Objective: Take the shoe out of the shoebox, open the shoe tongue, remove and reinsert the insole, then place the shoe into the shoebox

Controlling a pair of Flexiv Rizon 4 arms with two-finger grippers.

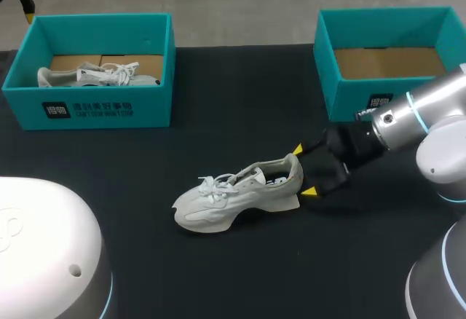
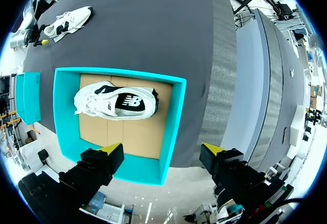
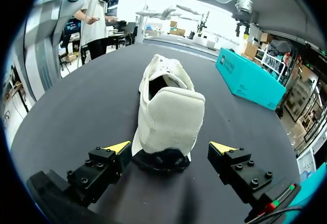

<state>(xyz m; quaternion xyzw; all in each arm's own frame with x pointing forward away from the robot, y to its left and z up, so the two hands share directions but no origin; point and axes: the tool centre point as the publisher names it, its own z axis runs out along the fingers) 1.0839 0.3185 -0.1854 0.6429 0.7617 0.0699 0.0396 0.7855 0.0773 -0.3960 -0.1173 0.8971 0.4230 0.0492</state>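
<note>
A white sneaker (image 1: 237, 195) lies on its sole on the black table, toe to the left. My right gripper (image 1: 303, 171) is open at its heel, one yellow tip on each side and neither touching. In the right wrist view the heel (image 3: 171, 116) stands just ahead of and between the spread fingers of that gripper (image 3: 171, 147). A second white shoe (image 1: 98, 75) lies in the left teal shoebox (image 1: 95, 104). My left gripper (image 2: 161, 149) hangs open above that box's outer wall, looking down on the shoe inside (image 2: 116, 103). It holds nothing.
An empty teal shoebox (image 1: 393, 24) with a brown cardboard floor stands at the back right, close behind my right arm (image 1: 429, 115). White robot housings fill the front left (image 1: 44, 246) and the front right corner.
</note>
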